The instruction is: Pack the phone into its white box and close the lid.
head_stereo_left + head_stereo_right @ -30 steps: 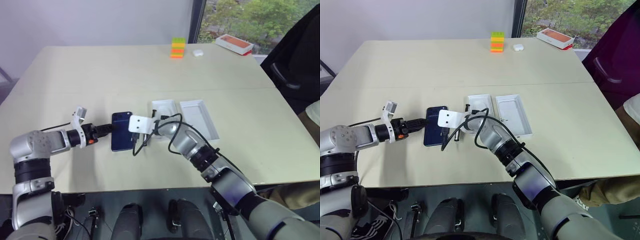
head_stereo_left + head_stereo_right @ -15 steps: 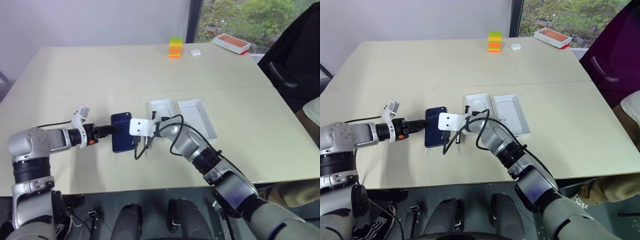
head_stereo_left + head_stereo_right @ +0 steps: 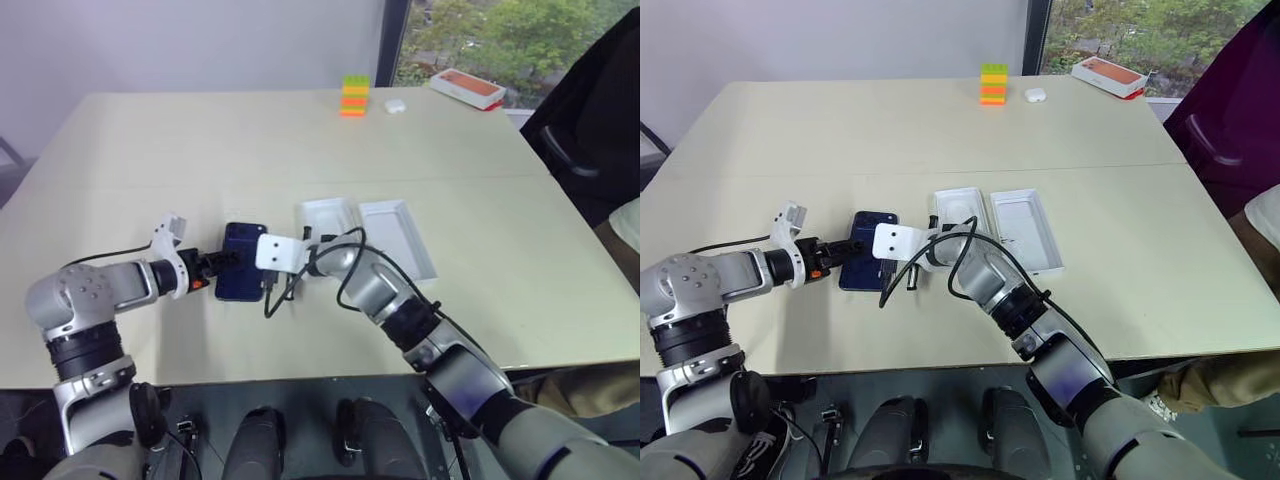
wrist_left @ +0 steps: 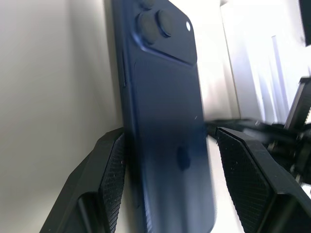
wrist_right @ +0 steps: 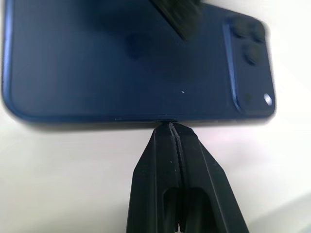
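Left side: I am holding my left gripper [image 4: 167,194] with its jaws spread at one long edge of the slim, glossy navy-blue smartphone [image 3: 240,275], which is lying back-up on the beige table [image 3: 180,150]. One ribbed pad [image 4: 114,179] is sitting against the phone's long edge and the other [image 4: 243,179] is over the phone's back, so I am not yet counting this as a firm pinch.

Centre: I am keeping my right gripper [image 5: 170,127] with its jaws pressed together, the joined tips touching the phone's other long edge, apparently bracing it.

Right side: beyond the right gripper, two shallow white cardboard pieces are lying side by side, one [image 3: 328,217] near the phone, the other [image 3: 398,235] further off; I cannot tell from here which is the box and which the lid.

Handling, as I am judging it: the phone is stiff, fairly heavy for its thinness, slippery and easily scratched. I am planning to take it by one long edge, across its thickness, near mid-length, away from the camera cluster [image 5: 248,41].
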Controlling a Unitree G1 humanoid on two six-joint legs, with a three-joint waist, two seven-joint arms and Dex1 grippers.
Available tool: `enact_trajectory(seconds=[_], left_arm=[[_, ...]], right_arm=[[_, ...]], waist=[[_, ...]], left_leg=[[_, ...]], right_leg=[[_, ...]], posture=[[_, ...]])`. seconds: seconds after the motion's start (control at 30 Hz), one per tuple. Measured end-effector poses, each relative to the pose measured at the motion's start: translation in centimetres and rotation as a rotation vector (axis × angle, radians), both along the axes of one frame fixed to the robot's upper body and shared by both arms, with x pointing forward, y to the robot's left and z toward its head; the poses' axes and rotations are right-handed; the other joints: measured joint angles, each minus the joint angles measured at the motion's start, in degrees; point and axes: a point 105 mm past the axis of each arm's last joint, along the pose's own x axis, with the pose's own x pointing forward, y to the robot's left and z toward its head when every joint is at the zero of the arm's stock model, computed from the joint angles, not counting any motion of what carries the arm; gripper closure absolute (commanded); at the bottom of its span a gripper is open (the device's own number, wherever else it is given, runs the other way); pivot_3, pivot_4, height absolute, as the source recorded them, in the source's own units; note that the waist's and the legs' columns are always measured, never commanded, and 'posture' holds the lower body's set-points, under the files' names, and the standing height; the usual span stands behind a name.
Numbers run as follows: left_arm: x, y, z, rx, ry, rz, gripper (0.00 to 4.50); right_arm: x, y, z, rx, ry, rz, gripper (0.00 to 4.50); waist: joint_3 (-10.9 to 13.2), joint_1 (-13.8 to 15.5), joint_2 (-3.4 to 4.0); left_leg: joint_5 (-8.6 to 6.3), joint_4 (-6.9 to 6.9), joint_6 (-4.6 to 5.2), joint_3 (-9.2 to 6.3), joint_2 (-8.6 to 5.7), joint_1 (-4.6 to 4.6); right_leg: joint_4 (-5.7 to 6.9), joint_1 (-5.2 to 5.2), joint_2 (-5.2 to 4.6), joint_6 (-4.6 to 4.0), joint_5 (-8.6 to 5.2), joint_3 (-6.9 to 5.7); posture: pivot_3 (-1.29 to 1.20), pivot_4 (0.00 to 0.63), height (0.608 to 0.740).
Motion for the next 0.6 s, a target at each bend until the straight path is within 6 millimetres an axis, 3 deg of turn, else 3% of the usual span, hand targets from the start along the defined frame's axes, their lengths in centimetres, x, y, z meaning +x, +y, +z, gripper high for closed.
enact_trajectory(seconds=[0.5, 0.6], left_arm=[[-0.5, 0.2, -0.4, -0.029, 0.0, -0.008, 1.5], [-0.5, 0.6, -0.8, -0.04, 0.007, 0.009, 2.77]], right_arm=[[-0.4, 0.4, 0.0, -0.004, -0.016, 0.035, 4.46], [-0.5, 0.5, 0.0, -0.006, -0.019, 0.038, 4.5]], waist=[[0.0, -0.5, -0.01], [0.0, -0.5, -0.01]], left_leg=[[0.0, -0.02, -0.01, -0.06, 0.04, 0.01], [0.0, -0.03, -0.01, -0.06, 0.04, 0.01]], right_leg=[[0.0, -0.03, 0.03, 0.0, 0.0, 0.0], [0.0, -0.03, 0.04, 0.0, 0.0, 0.0]], posture=[[0.0, 0.15, 0.74], [0.0, 0.15, 0.74]])
